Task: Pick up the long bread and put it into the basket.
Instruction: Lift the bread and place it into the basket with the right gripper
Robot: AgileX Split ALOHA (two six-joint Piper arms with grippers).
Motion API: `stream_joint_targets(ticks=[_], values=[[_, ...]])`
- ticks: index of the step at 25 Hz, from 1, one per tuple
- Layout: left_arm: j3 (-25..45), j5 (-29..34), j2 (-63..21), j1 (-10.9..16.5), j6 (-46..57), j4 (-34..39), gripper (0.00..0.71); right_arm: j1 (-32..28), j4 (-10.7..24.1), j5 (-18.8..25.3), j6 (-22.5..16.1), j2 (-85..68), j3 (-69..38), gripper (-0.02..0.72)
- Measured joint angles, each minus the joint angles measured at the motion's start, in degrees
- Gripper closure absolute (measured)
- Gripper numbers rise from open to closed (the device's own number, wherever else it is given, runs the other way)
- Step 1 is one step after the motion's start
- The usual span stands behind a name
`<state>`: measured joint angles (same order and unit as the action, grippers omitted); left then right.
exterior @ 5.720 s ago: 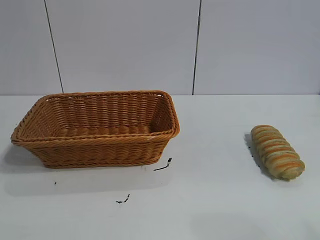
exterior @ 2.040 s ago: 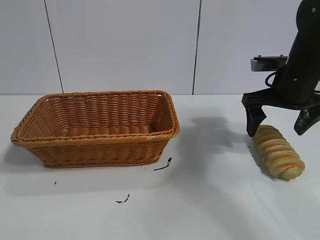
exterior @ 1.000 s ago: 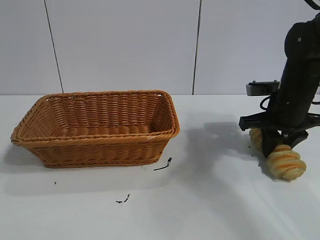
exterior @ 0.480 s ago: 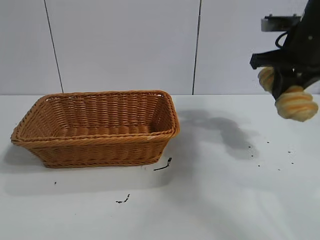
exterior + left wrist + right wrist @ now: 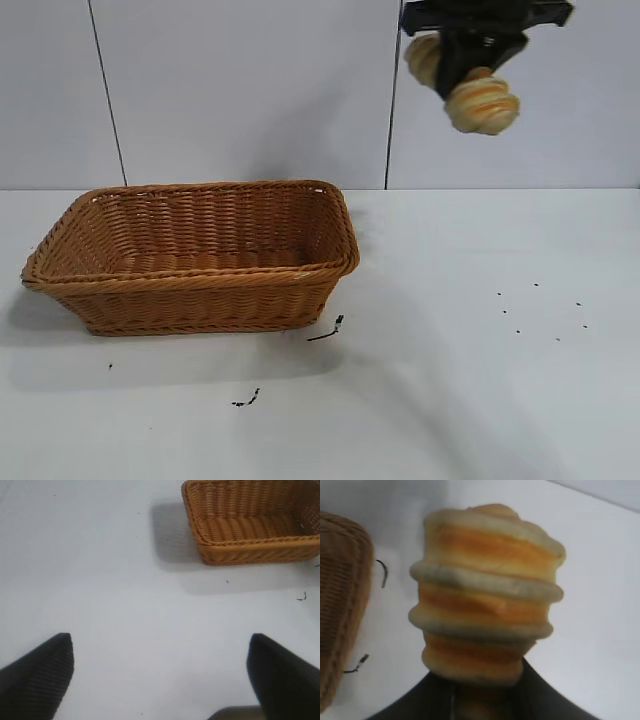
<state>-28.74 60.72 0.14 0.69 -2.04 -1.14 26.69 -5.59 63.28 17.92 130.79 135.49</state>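
High right of basket (image 5: 190, 255), right hand (image 5: 468, 55) gripping long bread (image 5: 482, 103)

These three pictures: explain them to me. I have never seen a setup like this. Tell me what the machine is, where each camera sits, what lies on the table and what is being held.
The machine is a pair of robot arms at a white table, each ending in a two-fingered gripper.

The exterior view comes from a camera facing the table. The other two come from cameras on the arms' wrists, looking along the fingers.

On the table stands an orange-brown wicker basket, with nothing in it. There are also a few dark specks and scraps.

In the exterior view the right gripper is high in the air, to the right of the basket, clamped on the long bread, a ridged tan and orange loaf. The right wrist view shows that loaf close up.

In the left wrist view the left gripper is open and holds nothing, its dark fingers over bare table.
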Motion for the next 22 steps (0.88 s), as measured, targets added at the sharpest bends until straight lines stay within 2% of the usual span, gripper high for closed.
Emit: stream_joint_targets(ticks=[5, 8, 11, 13, 16, 22], values=[[0.0, 0.0, 0.0, 0.0, 0.0, 0.0, 0.017, 6.2, -0.8, -0.7, 10.5, 2.5, 1.6, 0.561], [0.0, 0.0, 0.0, 0.0, 0.0, 0.0, 0.017, 8.9, -1.0, -2.5, 20.3, 3.2, 1.6, 0.561], [0.0, 0.0, 0.0, 0.0, 0.0, 0.0, 0.017, 10.3, -1.1, -3.5, 32.2, 4.0, 1.7, 0.561], [0.0, 0.0, 0.0, 0.0, 0.0, 0.0, 0.017, 10.5, -1.4, -3.6, 37.4, 4.9, 1.7, 0.561], [0.0, 0.0, 0.0, 0.0, 0.0, 0.0, 0.017, 10.5, -1.5, -3.8, 40.8, 6.8, 1.8, 0.561], [0.0, 0.0, 0.0, 0.0, 0.0, 0.0, 0.017, 10.5, -2.0, -7.5, 41.5, 11.6, 1.8, 0.561]])
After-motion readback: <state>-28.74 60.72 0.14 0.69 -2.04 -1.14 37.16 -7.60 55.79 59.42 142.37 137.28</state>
